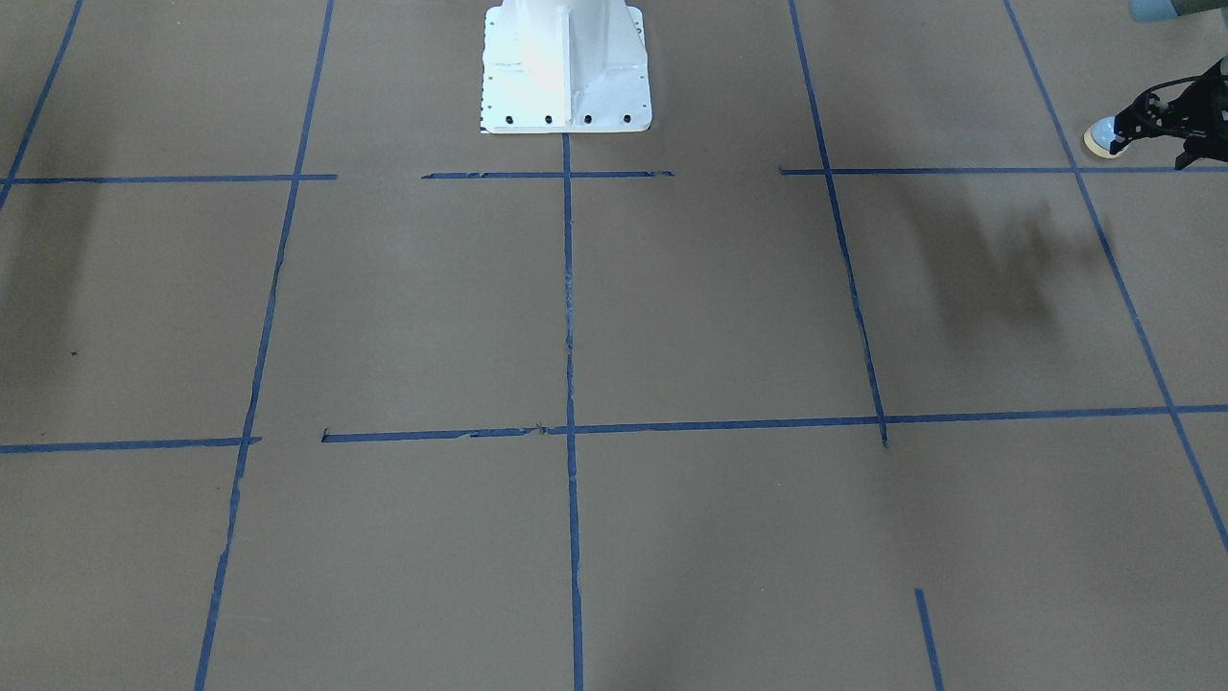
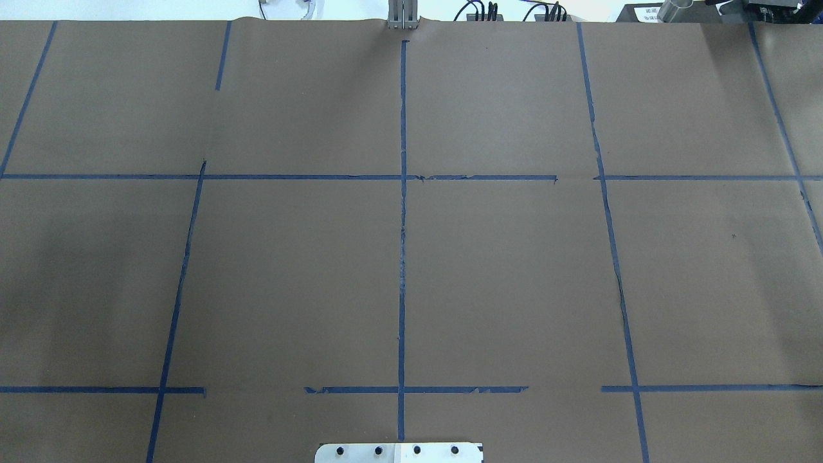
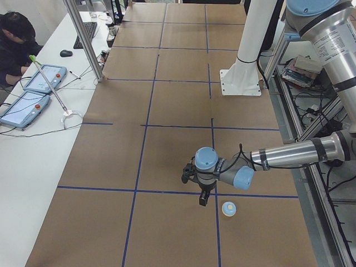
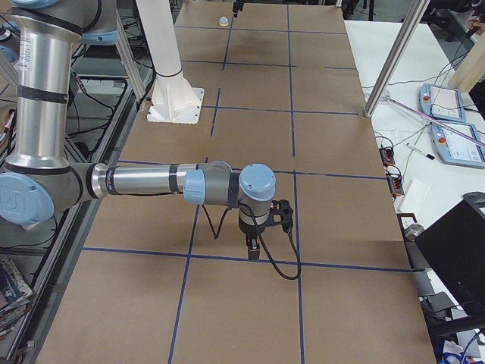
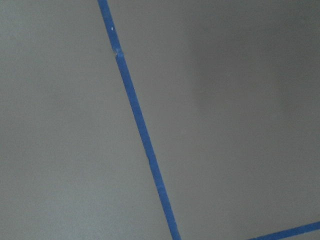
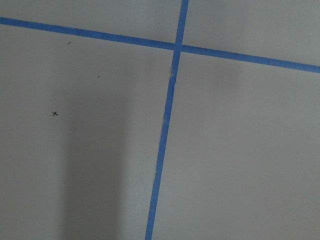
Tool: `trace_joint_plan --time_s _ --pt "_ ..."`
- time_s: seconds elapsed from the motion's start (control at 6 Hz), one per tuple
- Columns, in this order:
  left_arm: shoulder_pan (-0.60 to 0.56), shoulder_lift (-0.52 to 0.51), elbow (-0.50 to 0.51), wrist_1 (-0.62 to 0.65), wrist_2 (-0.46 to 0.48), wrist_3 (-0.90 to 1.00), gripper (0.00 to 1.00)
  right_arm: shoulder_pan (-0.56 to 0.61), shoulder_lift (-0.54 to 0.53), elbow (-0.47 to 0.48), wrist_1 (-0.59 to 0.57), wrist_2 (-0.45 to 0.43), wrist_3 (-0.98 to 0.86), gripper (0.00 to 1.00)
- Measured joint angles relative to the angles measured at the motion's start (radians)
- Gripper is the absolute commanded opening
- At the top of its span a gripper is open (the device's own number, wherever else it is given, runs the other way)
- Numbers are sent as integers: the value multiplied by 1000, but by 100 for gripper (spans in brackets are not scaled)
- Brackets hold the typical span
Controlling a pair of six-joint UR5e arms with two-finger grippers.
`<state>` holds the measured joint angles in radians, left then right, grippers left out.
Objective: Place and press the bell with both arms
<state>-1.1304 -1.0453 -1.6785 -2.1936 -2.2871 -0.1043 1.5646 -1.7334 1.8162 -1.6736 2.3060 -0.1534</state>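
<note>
The bell (image 1: 1103, 137), a light-blue dome on a cream base, sits on the brown table at the front-facing view's far right edge. It also shows in the left view (image 3: 228, 208) and, far off, in the right view (image 4: 223, 21). My left gripper (image 1: 1142, 130) hangs just beside the bell, above the table, and is cut off by the frame edge. In the left view the left gripper (image 3: 203, 199) points down, apart from the bell. I cannot tell if it is open or shut. My right gripper (image 4: 254, 249) points down over a tape line; I cannot tell its state. Both wrist views show only paper and tape.
The white bolted pedestal (image 1: 566, 67) stands at the robot's side of the table, mid-width. Blue tape lines (image 2: 402, 257) grid the brown paper. A side table with tablets (image 3: 25, 105), a metal post (image 3: 83, 39) and a seated operator (image 3: 14, 44) lie beyond the far edge.
</note>
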Motion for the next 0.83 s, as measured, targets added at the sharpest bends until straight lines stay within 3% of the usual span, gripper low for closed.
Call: trace_joint_plan --time_s 0.83 --pt "131 31 95 -39 -60 5 100 0 -2 3 0 -2 -2 100"
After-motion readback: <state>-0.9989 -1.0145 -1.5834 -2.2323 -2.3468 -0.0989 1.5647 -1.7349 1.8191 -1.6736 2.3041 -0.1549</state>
